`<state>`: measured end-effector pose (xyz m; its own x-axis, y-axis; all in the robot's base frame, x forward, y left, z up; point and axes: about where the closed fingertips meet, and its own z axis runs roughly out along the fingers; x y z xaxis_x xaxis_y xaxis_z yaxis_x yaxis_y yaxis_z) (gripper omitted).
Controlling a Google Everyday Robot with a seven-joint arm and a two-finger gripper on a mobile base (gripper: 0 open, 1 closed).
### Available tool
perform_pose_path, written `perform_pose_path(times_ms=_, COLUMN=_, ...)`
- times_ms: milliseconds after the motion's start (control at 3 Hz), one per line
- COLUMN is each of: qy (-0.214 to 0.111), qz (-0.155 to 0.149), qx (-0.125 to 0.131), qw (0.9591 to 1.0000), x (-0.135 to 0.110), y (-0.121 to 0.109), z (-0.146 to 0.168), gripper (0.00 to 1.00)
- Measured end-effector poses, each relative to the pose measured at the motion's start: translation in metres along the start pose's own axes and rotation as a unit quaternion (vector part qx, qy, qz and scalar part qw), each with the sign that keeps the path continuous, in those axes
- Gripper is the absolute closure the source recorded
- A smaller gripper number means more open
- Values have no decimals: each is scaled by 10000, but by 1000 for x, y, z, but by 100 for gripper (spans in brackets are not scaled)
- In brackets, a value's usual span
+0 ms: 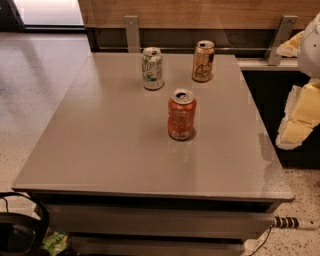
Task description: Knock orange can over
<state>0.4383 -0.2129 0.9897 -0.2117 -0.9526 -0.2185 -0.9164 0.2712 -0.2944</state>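
Camera view: a speckled pale floor (40, 75) is seen to the left of and beyond the furniture, and a wood-panelled wall (200, 12) with two metal brackets (132, 32) is seen at the back. Most of the frame is taken up by a smooth grey worktop (100, 140), matt with a faint sheen, on which three drink cans stand upright and well apart. The pincer (299, 120), pale yellow and white, is seen at the right border, off the worktop's right edge and above the floor. It is partly cut by the frame, but it is spread fully open. Nothing is seen to be held by it. A red-orange can (181, 114) with a dented waist is placed near the middle. A white-and-green can (152, 68) is placed farther back, to the left. The orange can (203, 61), amber with a dark logo and a silver top, is found at the back right, close to the far edge. The approach is judged to be the step in hand, since no can is touched and the target is not yet tipped. For the next move, the pincer would have to be carried leftward and away from the camera, to the upper side of the orange can. A sideways push high on the can is judged likelier to topple it than slide it.
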Motion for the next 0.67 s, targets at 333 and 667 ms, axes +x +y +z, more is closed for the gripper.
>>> perform_pose_path(times_ms=333, qy=-44, qz=23, qx=84, qw=10000, x=2, y=-6, z=-2, gripper=0)
perform_pose_path(times_ms=667, qy=-239, qz=208, qx=389, qw=9987, x=16, y=-31, z=-4, gripper=0)
